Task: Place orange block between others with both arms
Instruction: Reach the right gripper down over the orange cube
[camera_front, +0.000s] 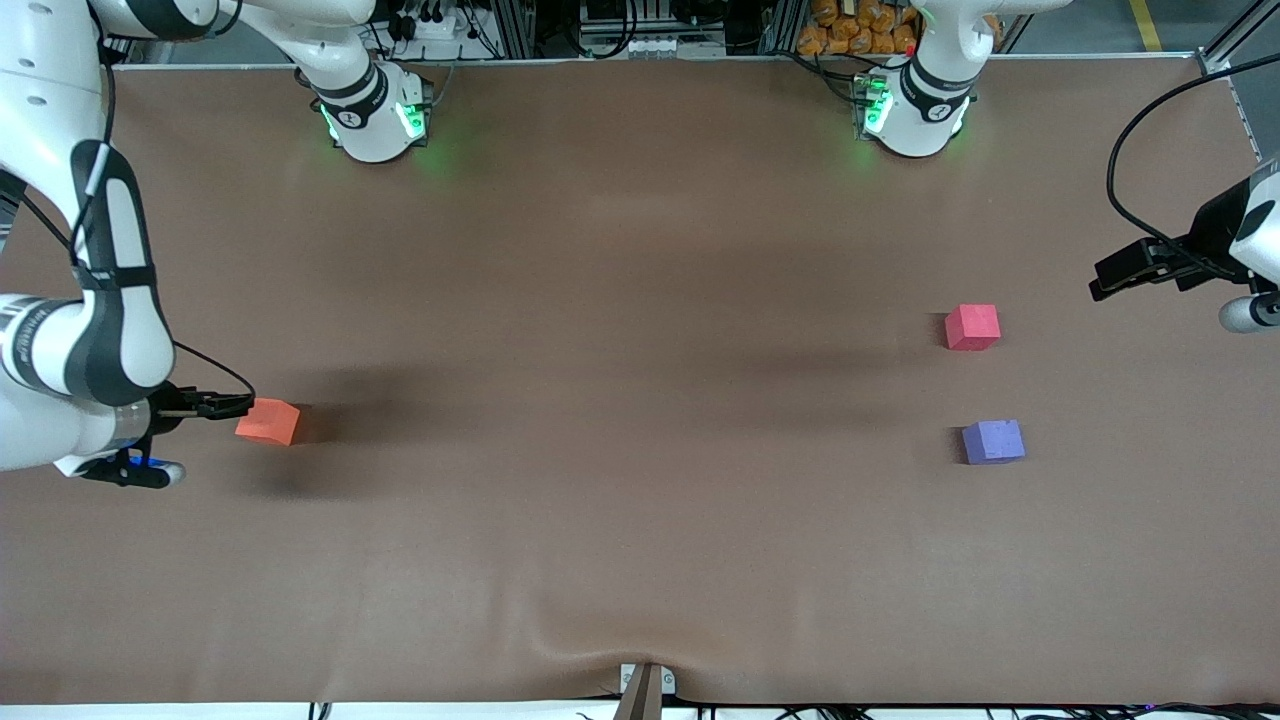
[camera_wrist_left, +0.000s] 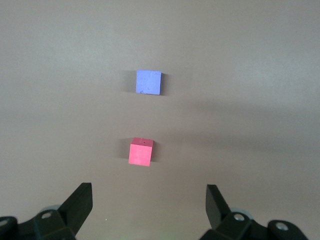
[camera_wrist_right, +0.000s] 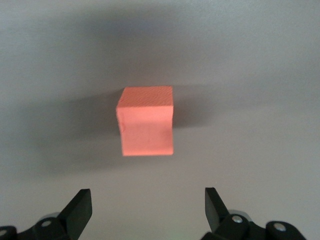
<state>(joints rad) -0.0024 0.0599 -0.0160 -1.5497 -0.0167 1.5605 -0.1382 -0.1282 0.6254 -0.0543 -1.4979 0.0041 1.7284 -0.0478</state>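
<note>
**A:** Item one, your right gripper (camera_front: 243, 404): fingers spread wide, nothing between them; it hangs low just beside the orange block (camera_front: 268, 421), near the table's (camera_front: 640, 560) edge at the right arm's end.

**B:** And the block itself?

**A:** Item two, orange block: sits on the table, ahead of the open fingers (camera_wrist_right: 80, 207) in the right wrist view, not yet between them; looks like matte foam, so judge it light, slightly yielding, grippy rather than slick, not fragile; take it across two opposite flat faces, mid-height, square on; it sits nearly square to the jaws, so your wrist needs little or no turn.

**B:** The left side?

**A:** Item three, left gripper (camera_front: 1125, 272): released, empty, waiting over the table's edge at the left arm's end.

**B:** The others?

**A:** Item four, pinkish-red cube (camera_front: 972, 327) and purple-blue cube (camera_front: 993, 441): toward the left arm's end, apart, purple-blue nearer the front camera; the gap between them looks wide enough for the block.
</note>
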